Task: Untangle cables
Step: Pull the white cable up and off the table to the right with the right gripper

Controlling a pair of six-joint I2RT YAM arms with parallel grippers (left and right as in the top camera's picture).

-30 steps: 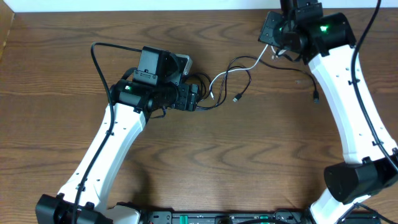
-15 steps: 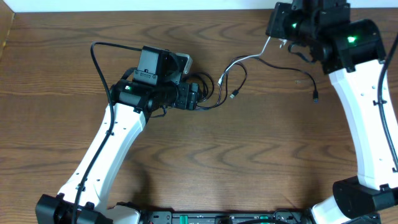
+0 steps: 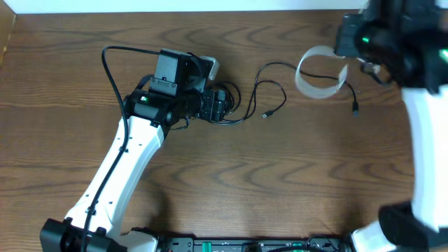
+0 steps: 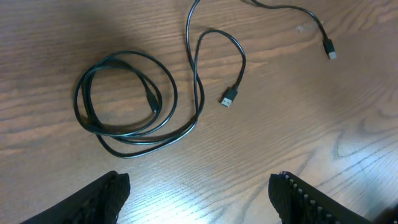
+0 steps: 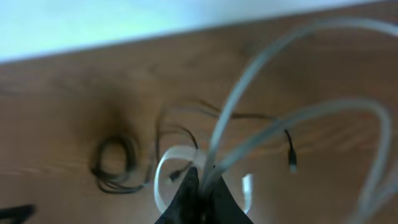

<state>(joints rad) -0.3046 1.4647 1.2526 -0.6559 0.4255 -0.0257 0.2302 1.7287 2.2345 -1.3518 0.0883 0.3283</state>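
The black cable (image 3: 260, 89) lies on the table, coiled under my left gripper with one plug (image 3: 266, 113) loose at mid-table and its other end (image 3: 355, 109) at the right. In the left wrist view its coil (image 4: 124, 99) and USB plug (image 4: 229, 98) lie ahead of my open, empty left gripper (image 4: 199, 193). My right gripper (image 5: 202, 190) is shut on the white cable (image 5: 273, 134), lifted clear of the table; in the overhead view it hangs as a blurred white loop (image 3: 318, 89) below the right arm (image 3: 392, 42).
The table's far edge runs along the top of the overhead view, close behind the right arm. The left arm's own thick black cord (image 3: 112, 66) loops at the left. Bare wood lies in front of the cables.
My right gripper has pulled the white cable up and to the right, free of the black cable, which now lies alone. The left arm has stayed put.
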